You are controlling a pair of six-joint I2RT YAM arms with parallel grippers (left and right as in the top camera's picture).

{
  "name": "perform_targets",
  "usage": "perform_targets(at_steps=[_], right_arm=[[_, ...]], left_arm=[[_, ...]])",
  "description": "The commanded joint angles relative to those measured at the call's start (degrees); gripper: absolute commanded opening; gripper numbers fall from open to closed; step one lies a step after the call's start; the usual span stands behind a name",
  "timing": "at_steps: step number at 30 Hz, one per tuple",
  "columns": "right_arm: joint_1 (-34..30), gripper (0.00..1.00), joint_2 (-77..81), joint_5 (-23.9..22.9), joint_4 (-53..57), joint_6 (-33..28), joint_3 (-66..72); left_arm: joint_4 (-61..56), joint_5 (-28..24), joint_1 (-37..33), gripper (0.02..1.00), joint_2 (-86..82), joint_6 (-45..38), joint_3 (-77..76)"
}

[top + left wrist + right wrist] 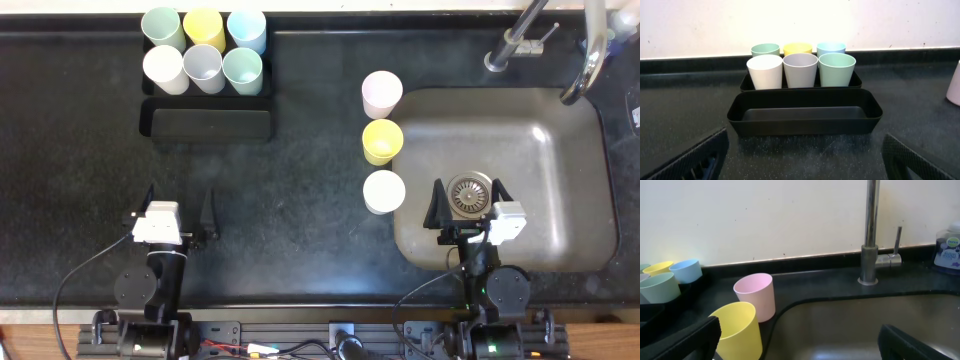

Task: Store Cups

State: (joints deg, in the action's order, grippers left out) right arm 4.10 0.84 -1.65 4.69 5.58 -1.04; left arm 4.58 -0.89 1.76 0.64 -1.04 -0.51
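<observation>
The pink cup, yellow cup and white cup stand on the worktop by the sink. The left end effector and right end effector are apart, holding nothing. It seems best to grab the near white cup gently and carry it upright to the empty tray.

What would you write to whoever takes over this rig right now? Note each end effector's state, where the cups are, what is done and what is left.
Left end effector: open, holding nothing, in front of the trays.
Right end effector: open, holding nothing, over the sink.
Done: six cups stand in the rear tray; the front tray holds none.
Left: the pink cup, yellow cup and white cup stand loose on the counter beside the sink.
</observation>
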Motion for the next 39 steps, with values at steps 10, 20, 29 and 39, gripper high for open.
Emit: perform_targets(at_steps=[10,20,29,39], right_arm=[[-0.4,0.996,-0.6,0.4,-0.2,0.0,0.7],[-0.4,0.996,-0.6,0.4,-0.2,0.0,0.7],[-0.4,0.998,-0.6,0.4,-0.2,0.0,0.7],[-0.4,0.998,-0.6,0.4,-0.2,0.0,0.7]], left_arm=[[2.4,-16.9,-0.2,0.998,24.3,1.6,-21.0],[48.5,-28.9,8.8,0.998,91.6,1.6,-108.9],[79.2,-2.3,28.0,0.998,136.2,27.2,-169.5],[83.0,-2.6,31.4,0.996,148.1,42.0,-170.4]])
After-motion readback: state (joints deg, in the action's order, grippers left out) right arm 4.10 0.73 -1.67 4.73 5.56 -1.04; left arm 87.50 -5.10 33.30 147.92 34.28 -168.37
